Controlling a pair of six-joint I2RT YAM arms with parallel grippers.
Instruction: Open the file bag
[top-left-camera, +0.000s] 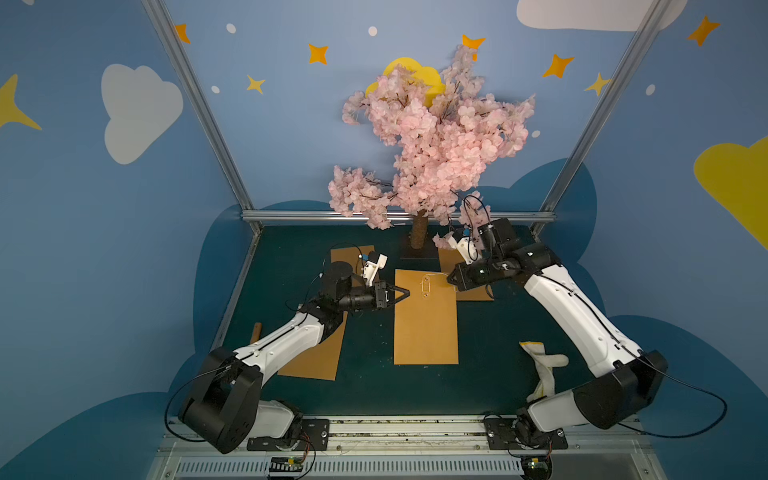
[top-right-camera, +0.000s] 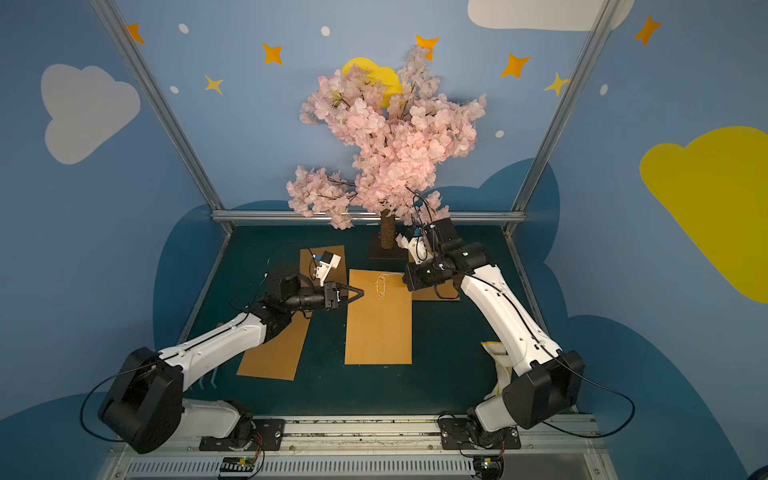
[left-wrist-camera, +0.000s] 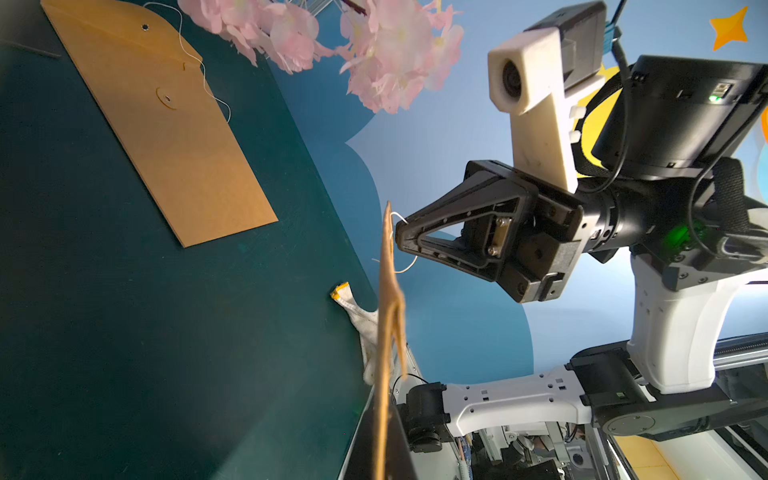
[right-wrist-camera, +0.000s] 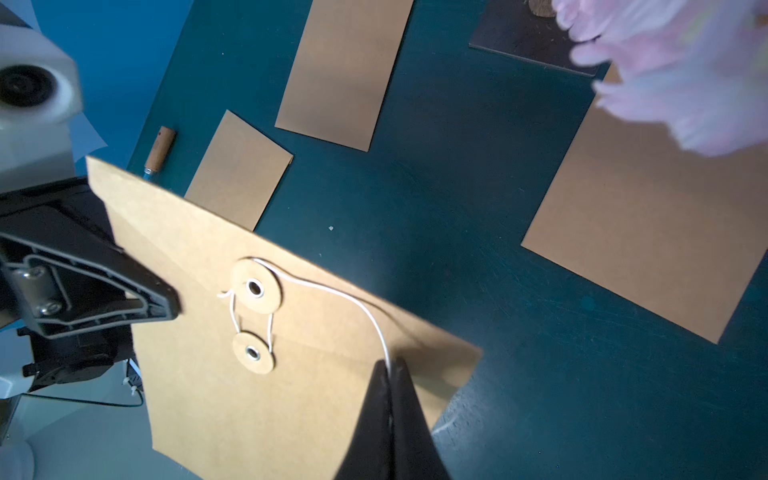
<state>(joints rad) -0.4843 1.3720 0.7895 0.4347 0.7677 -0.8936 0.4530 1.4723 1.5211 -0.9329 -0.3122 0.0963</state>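
The file bag (top-left-camera: 426, 320) is a brown paper envelope in the middle of the green table, shown in both top views (top-right-camera: 378, 324). Two paper discs (right-wrist-camera: 255, 291) near its flap have a white string (right-wrist-camera: 332, 291) looped between them. My left gripper (top-left-camera: 405, 293) is shut on the bag's left edge near the top, which appears edge-on (left-wrist-camera: 388, 291) in the left wrist view. My right gripper (right-wrist-camera: 390, 365) is shut on the string at the bag's upper right corner, also in a top view (top-right-camera: 404, 279).
Other brown envelopes lie at the left (top-left-camera: 316, 353), back left (top-left-camera: 347, 257) and back right (top-left-camera: 473, 291). A pink blossom tree (top-left-camera: 432, 145) stands at the back, overhanging the right arm. A white glove (top-left-camera: 544, 365) lies at the right, a small brown cylinder (top-left-camera: 255, 332) at the left edge.
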